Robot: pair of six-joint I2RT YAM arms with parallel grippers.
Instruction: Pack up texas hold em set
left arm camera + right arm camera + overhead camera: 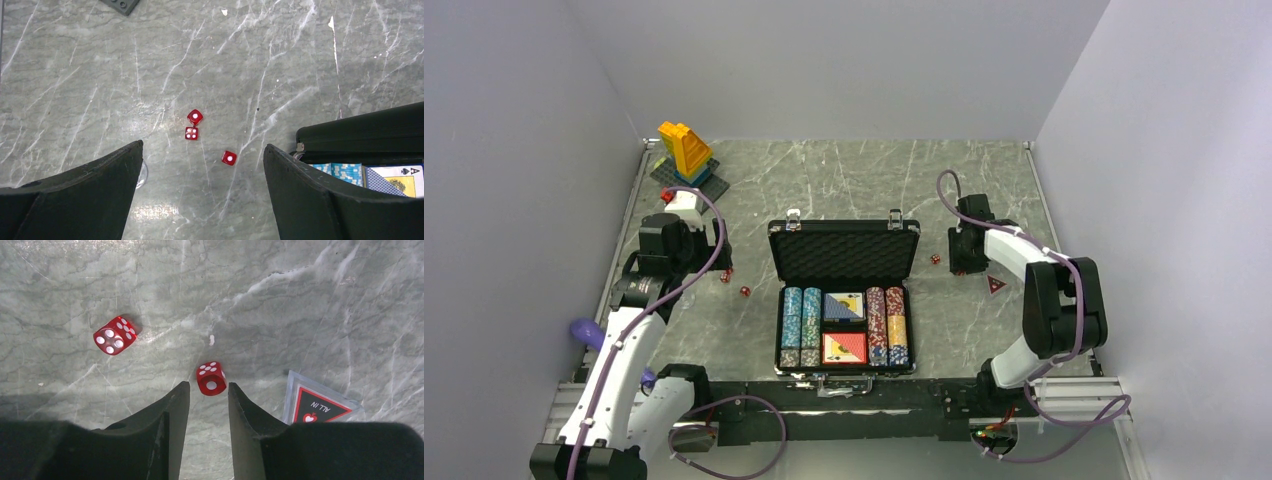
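Observation:
The black case [844, 250] lies open mid-table, its lid up at the back. It holds rows of striped chips [801, 325] and two card decks [844, 327]. Three red dice [195, 117] lie on the table left of the case, ahead of my left gripper [203, 145]. That gripper is open wide and empty, above the table. My right gripper [208, 386] is open by a narrow gap, and a red die [211, 378] sits on the table right at its tips, not gripped. A second red die [114, 335] lies to its left.
A triangular "ALL IN" marker [320, 405] lies just right of the right gripper. A yellow-blue brick tower [686, 152] on a dark baseplate stands at the back left. The case edge [360, 132] is close to the left gripper's right finger. Grey walls enclose the table.

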